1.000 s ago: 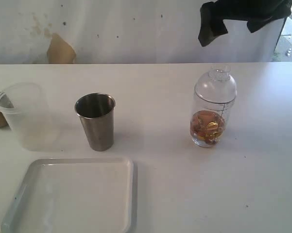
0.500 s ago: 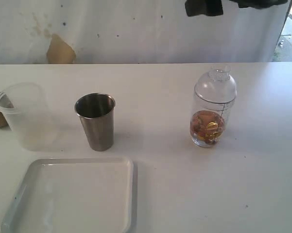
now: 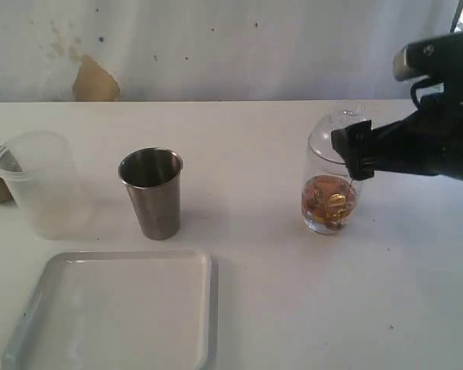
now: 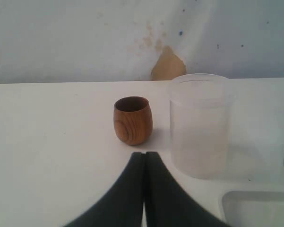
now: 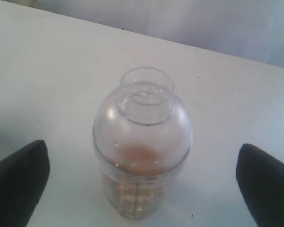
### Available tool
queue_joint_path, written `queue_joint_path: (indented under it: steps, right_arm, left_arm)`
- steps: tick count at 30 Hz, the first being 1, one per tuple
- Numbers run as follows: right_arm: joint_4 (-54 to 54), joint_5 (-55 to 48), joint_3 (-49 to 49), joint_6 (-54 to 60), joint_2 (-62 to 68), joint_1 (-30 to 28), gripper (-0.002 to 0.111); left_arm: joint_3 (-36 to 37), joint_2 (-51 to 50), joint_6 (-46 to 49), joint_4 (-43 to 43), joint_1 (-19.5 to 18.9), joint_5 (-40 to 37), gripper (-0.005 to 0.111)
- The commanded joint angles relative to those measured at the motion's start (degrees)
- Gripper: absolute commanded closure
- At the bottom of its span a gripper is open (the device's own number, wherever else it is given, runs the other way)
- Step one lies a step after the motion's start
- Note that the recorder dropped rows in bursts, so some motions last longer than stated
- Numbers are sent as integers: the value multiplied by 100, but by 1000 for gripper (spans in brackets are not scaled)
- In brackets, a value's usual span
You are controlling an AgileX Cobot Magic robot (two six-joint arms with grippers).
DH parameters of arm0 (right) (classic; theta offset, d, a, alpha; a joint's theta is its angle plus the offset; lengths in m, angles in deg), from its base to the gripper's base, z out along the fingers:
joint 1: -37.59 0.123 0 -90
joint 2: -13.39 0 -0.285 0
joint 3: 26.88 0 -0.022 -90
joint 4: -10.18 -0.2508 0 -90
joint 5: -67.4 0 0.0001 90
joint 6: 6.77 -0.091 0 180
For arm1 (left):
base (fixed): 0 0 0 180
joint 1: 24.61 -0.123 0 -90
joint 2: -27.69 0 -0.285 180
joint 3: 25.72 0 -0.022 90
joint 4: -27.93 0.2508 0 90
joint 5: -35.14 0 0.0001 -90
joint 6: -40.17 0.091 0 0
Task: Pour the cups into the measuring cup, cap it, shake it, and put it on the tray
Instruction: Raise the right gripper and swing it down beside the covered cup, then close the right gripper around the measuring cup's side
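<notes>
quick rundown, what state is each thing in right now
measuring cup: upright, dome cap on, amber contents low inside
steel tumbler: upright, uncovered
wooden cup: upright
frosted cup: upright, uncovered
tray: flat, nothing on the part in view
left gripper: shut, holding nothing
right gripper: open, straddling the measuring cup, no contact

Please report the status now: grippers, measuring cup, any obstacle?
Right gripper open, either side of capped measuring cup, no contact. Left gripper shut, empty. Nothing blocking.
</notes>
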Motion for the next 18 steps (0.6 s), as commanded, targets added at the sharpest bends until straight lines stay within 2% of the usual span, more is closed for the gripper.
queue_joint_path:
  steps: [1, 4, 10, 18]
  right_arm:
    - [-13, 892, 552, 22, 72, 507, 3]
    - [-13, 1302, 791, 1, 252, 705, 3]
    - [-41, 1759, 999, -214, 717, 705, 3]
    - [78, 2995, 1363, -647, 1661, 705, 3]
  left_arm:
    - [32, 23, -8, 20, -25, 9, 107]
    - [32, 23, -8, 20, -25, 9, 107]
    - [32, 23, -8, 20, -25, 9, 107]
    - [32, 23, -8, 20, -25, 9, 107]
